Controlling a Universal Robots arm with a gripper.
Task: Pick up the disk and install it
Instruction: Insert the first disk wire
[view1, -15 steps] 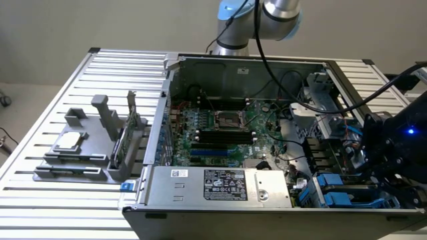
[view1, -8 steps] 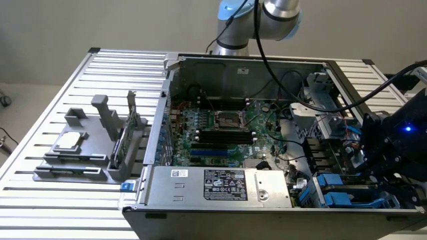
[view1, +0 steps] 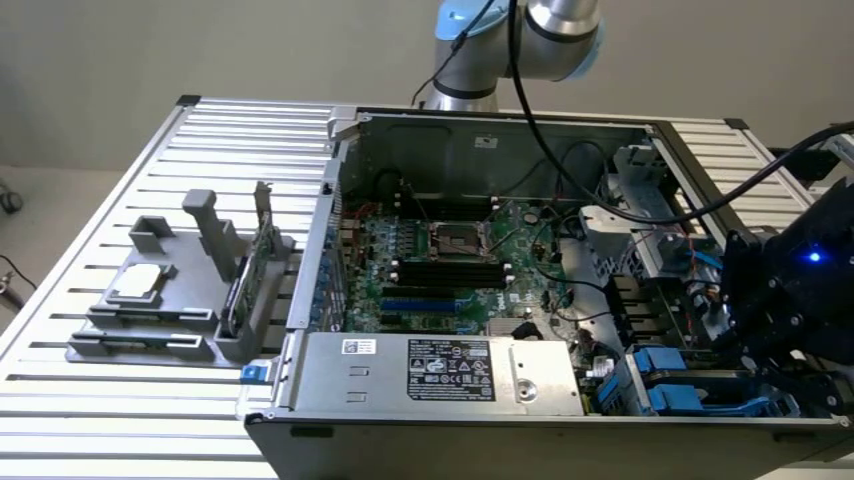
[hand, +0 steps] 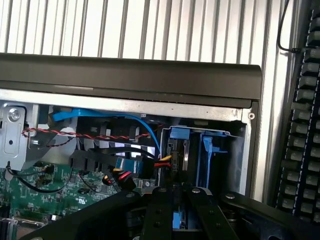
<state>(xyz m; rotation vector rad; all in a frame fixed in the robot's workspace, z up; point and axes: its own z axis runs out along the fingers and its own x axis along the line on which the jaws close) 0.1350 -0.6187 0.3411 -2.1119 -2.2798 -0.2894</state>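
Over the open computer case's corner (view1: 747, 425), at the exterior view's right, hangs my black gripper (view1: 798, 375). In the wrist view its two black fingers (hand: 156, 210) stand close together at the gripper (hand: 176, 196), with the edge of the disk clamped between them. The disk's silver edge and dark body show beyond the fingers. Just beyond the fingertips is the drive bay (hand: 235, 150) with blue frames (hand: 207, 155) standing on edge.
The case holds the green motherboard (view1: 441, 250), a grey power supply (view1: 441, 370), blue cables (hand: 100, 117) and red-black wires (hand: 75, 134) beside the bay. A grey fixture (view1: 174, 320) with a small silver chip (view1: 140, 285) and an upright card (view1: 247, 285) stands on the slatted table (view1: 107, 400).
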